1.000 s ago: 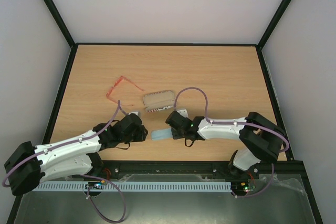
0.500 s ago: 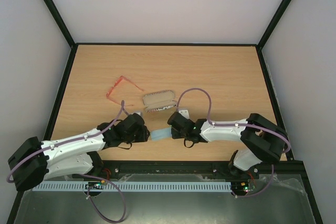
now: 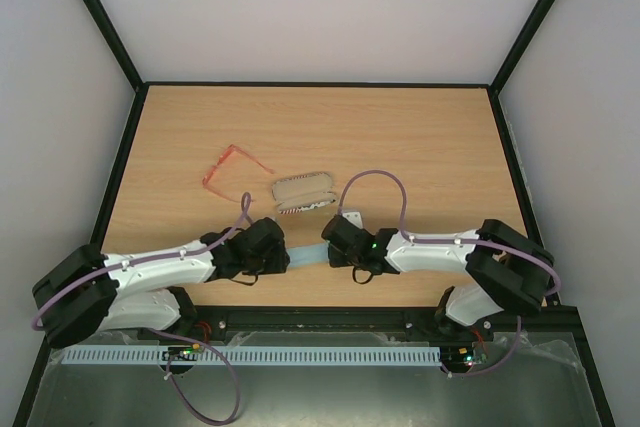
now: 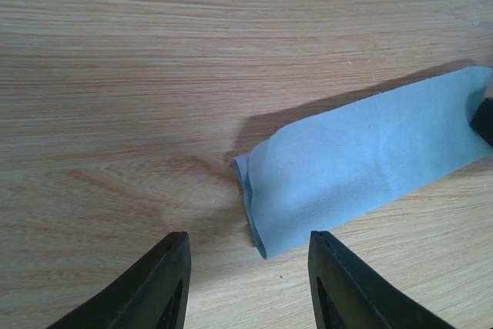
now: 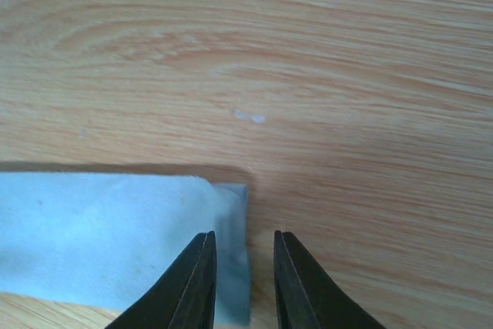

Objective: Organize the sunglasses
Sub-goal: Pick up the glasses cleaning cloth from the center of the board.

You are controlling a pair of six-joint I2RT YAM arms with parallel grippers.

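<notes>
Sliding right since a second ago, the left gripper [image 4: 246, 240] now sits at the left end of the blue cloth [image 4: 362, 152], fingers spread wide. The right gripper [image 5: 245, 236] is over the cloth's right edge with a narrow gap between its fingers; I cannot tell whether it nips the cloth. The sunglasses [image 3: 232, 169] lie on the table [image 3: 400, 137], just left of the open case [image 3: 303, 193] and outside it.

From above, the left gripper [image 3: 284, 259] and right gripper [image 3: 327, 253] hide both ends of the blue cloth [image 3: 305, 256]; the right wrist view crops its left side.
</notes>
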